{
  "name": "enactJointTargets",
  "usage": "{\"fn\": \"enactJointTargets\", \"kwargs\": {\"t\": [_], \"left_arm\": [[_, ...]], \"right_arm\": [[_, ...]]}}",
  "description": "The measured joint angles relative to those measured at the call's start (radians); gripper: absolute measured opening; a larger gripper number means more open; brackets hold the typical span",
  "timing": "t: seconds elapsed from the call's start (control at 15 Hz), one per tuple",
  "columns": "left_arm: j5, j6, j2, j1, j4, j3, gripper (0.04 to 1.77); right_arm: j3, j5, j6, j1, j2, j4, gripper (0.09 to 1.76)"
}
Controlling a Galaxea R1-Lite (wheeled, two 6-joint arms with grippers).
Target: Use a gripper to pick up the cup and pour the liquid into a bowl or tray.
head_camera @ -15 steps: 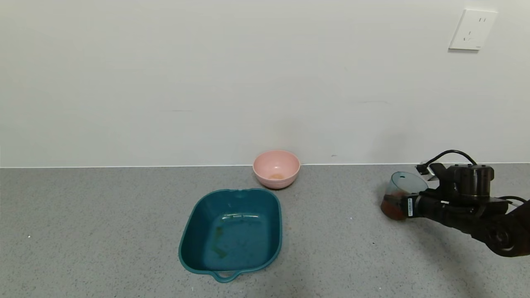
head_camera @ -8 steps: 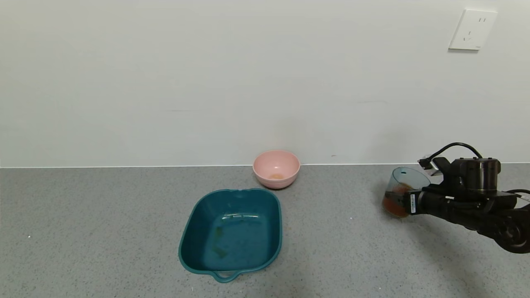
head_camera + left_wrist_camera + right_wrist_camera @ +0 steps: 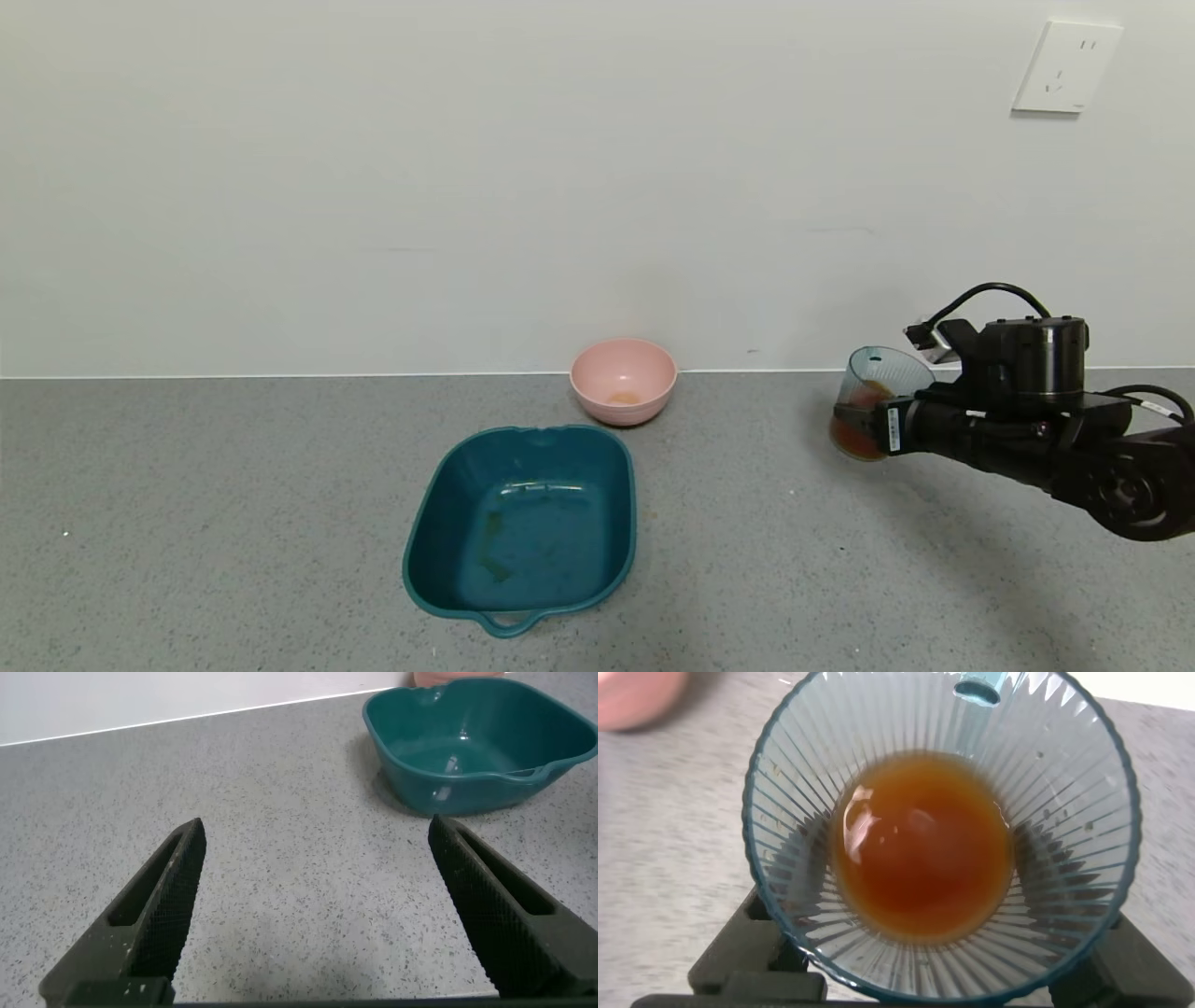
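Seen from the head camera, right gripper (image 3: pixel 873 431) at the right side of the grey speckled countertop (image 3: pixel 233 523), closed on the small translucent ribbed cup (image 3: pixel 873 411) and holding it raised above the surface, well to the right of the dark teal tray (image 3: pixel 425 523) and the pink bowl (image 3: pixel 624 378). Cup tipped slightly, open rim towards the wall; lower half partly covered by the black fingers and a white-labelled block, so exact contact points hard to make out. Reddish-brown liquid (image 3: pixel 854 434) visible through the cup wall, pooled in the bottom. Rest of the right arm cut off at the right edge. From the right wrist camera, straight down into the cup (image 3: pixel 943 835): ribbed sides, round pool of brown liquid (image 3: pixel 920 849) at the base, a small blue-green handle tab at the rim, and dark fingers (image 3: pixel 752 952) pressed against the outside on both sides, mostly hidden behind the cup. Blurred pink shape in one corner, only partly in frame. From the left wrist camera, left gripper (image 3: pixel 318 915) low over the countertop (image 3: pixel 308 859) with its two textured fingers (image 3: pixel 159 910) spread wide apart and holding nothing, bases cut off by the frame edge; teal tray (image 3: pixel 397 733) farther off, its far side cropped. Tray resting on the counter just in front of the pink bowl, with faint brownish traces on its floor. White wall socket (image 3: pixel 1066 67) high on the wall at the right.
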Motion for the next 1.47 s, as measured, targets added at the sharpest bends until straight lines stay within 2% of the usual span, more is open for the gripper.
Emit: {"fn": "enactJointTargets", "kwargs": {"t": [0.53, 1.2, 1.47], "left_arm": [[0.0, 0.0, 0.0, 0.0, 0.0, 0.0, 1.72], [0.0, 0.0, 0.0, 0.0, 0.0, 0.0, 1.72], [0.0, 0.0, 0.0, 0.0, 0.0, 0.0, 1.72]], "right_arm": [[-0.174, -0.098, 0.004, 0.124, -0.067, 0.223, 1.34], [-0.367, -0.24, -0.01, 0.302, -0.084, 0.426, 1.34], [-0.447, -0.31, -0.059, 0.376, -0.07, 0.47, 1.34]]}}
